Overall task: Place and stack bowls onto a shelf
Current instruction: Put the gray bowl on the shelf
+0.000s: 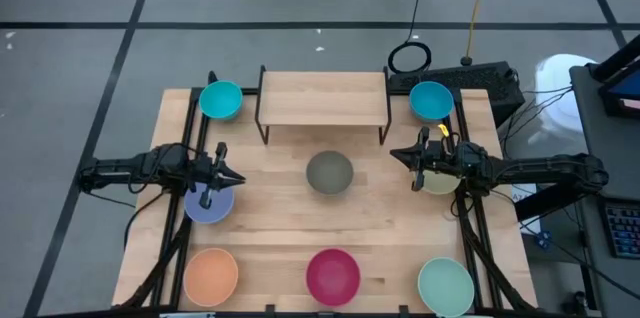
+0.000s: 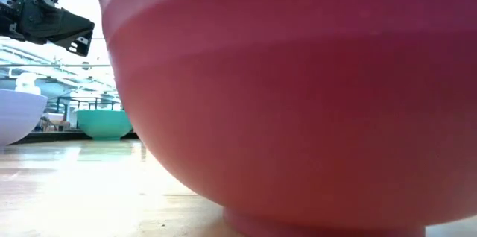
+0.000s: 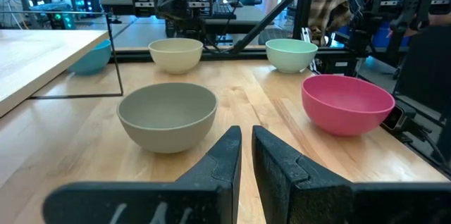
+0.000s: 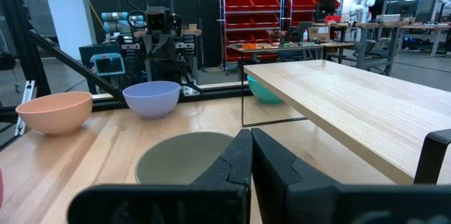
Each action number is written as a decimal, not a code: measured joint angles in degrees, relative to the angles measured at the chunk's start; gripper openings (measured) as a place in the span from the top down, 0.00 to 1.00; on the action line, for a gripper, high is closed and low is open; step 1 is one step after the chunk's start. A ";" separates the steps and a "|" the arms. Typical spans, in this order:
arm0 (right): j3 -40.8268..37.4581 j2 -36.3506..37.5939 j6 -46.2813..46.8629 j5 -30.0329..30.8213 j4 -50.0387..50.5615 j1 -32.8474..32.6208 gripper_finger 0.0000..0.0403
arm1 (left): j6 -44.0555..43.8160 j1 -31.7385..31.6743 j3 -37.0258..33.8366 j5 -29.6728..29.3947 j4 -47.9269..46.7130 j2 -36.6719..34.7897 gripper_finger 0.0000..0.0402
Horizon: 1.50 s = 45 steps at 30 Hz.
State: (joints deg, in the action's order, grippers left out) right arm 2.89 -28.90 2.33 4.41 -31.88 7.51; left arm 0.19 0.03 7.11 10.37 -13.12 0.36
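The shelf [image 1: 323, 98] stands at the table's far middle, its plank top bare. Cyan bowls [image 1: 220, 100] [image 1: 431, 100] flank it. The olive-grey bowl [image 1: 329, 172] sits mid-table. Along the near edge are the orange [image 1: 211, 275], magenta [image 1: 332, 275] and mint [image 1: 445, 285] bowls. My left gripper [image 1: 232, 176] hovers level over the lavender bowl [image 1: 209, 201], pointing right, its fingers [image 3: 225, 157] a narrow gap apart with nothing between them. My right gripper [image 1: 395, 154] hovers shut beside the cream bowl [image 1: 440, 178], pointing left.
Each bowl rests upright on its foot on the wooden tabletop [image 1: 270, 218]. In the low view the magenta bowl [image 2: 298, 95] fills most of the picture. Black frame rails [image 1: 190, 148] run along both table sides. Bare table lies between the olive-grey bowl and the near row.
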 joint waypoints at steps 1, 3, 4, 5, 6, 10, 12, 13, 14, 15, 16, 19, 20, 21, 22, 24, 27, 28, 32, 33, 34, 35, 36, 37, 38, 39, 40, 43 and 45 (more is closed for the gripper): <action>-0.01 0.02 0.00 0.00 -0.01 0.00 1.00 | 0.00 0.00 0.00 0.00 0.02 0.00 0.90; -0.02 0.02 0.00 0.00 0.00 -0.01 1.00 | 0.02 0.00 0.00 0.00 0.02 0.00 0.90; -0.02 0.02 0.00 0.02 -0.02 -0.01 1.00 | 0.02 0.00 0.00 0.00 0.04 0.00 0.90; 0.00 0.02 0.00 0.00 0.00 -0.01 1.00 | 0.02 0.00 0.00 0.00 0.04 0.00 0.90; -0.01 0.01 -0.05 0.01 -0.02 -0.01 1.00 | 0.04 0.00 0.00 0.00 0.05 0.00 0.90; -0.02 0.00 -1.09 0.02 -0.13 -0.01 1.00 | -0.51 0.00 0.00 -3.17 0.86 0.00 0.90; 0.00 0.00 -1.42 0.00 -1.01 -0.01 1.00 | -2.45 0.00 0.00 -6.25 1.79 0.00 0.90; 0.00 0.02 -1.49 0.00 -1.86 0.00 1.00 | -3.13 0.00 0.00 -7.52 2.53 0.02 0.90; 0.00 0.02 -1.51 0.02 -2.90 0.02 1.00 | -3.34 0.00 0.00 -8.50 3.34 0.02 0.90; -0.02 0.00 -1.51 0.02 -4.28 -0.01 1.00 | -3.45 -0.01 0.00 -9.04 4.31 0.02 0.90; -0.02 0.00 -1.52 0.00 -5.85 0.00 1.00 | -3.86 -0.01 0.00 -9.03 5.46 0.02 0.90; -0.02 0.04 -2.06 -0.05 -10.56 -0.01 1.00 | -4.01 0.00 0.02 -9.32 8.48 0.02 0.90; 0.00 0.04 -2.17 -0.07 -11.75 -0.01 1.00 | -4.25 0.00 0.02 -9.42 8.82 0.02 0.90; 0.05 0.04 -2.19 -0.07 -12.44 -0.01 1.00 | -4.35 0.00 0.02 -9.55 9.02 0.02 0.90; 0.13 0.06 -2.29 -0.09 -12.40 -0.01 1.00 | -4.54 0.00 0.02 -10.04 9.12 0.02 0.90; 0.32 0.04 -2.75 -0.11 -11.95 -0.01 1.00 | -5.25 0.00 0.02 -11.91 8.83 0.02 0.90; 1.25 0.01 -2.47 -0.16 -10.57 -0.01 1.00 | -5.52 -0.01 0.02 -14.79 8.78 0.02 0.90; 1.73 0.03 -2.03 -0.16 -9.70 -0.01 1.00 | -5.56 0.00 0.08 -15.51 8.64 0.02 0.90; 5.45 0.04 -1.11 -0.19 -1.27 -0.01 1.00 | -5.27 0.00 2.52 -16.98 7.60 1.33 0.90; 6.76 0.06 -1.13 -0.20 1.93 -0.01 1.00 | -5.05 -0.01 3.74 -17.20 6.53 2.11 0.90; 8.52 0.04 -1.18 -0.20 6.15 -0.01 1.00 | -4.74 -0.02 5.25 -17.62 5.17 3.20 0.90; 10.41 0.04 -1.48 -0.20 10.54 -0.01 1.00 | -4.48 0.00 7.00 -18.15 3.48 4.60 0.90; 12.36 0.04 -1.77 -0.22 14.98 -0.01 1.00 | -4.35 -0.02 8.82 -18.68 1.49 6.09 0.90; 14.38 0.04 -2.09 -0.20 19.31 -0.01 1.00 | -4.33 0.00 10.81 -19.20 -0.64 7.81 0.90; 16.28 0.04 -2.46 -0.20 23.47 -0.01 1.00 | -4.33 0.00 12.90 -19.49 -2.88 9.56 0.90; 18.10 0.04 -3.07 -0.21 26.90 -0.01 1.00 | -4.33 -0.01 14.98 -19.53 -4.97 11.46 0.90; 19.71 0.04 -3.60 -0.20 29.48 -0.01 1.00 | -4.33 -0.01 17.00 -19.54 -6.50 13.47 0.90; 23.46 0.06 -6.05 -0.20 35.09 -0.01 1.00 | -5.47 0.00 22.57 -19.45 -8.00 18.94 0.90; 25.19 0.24 -7.80 -0.16 35.97 -0.01 1.00 | -8.40 0.00 26.16 -18.68 -5.50 21.60 0.90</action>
State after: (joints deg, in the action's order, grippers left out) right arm 28.08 -28.67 -5.47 4.25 4.10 7.51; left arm -8.21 0.03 33.27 -8.31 -18.63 21.96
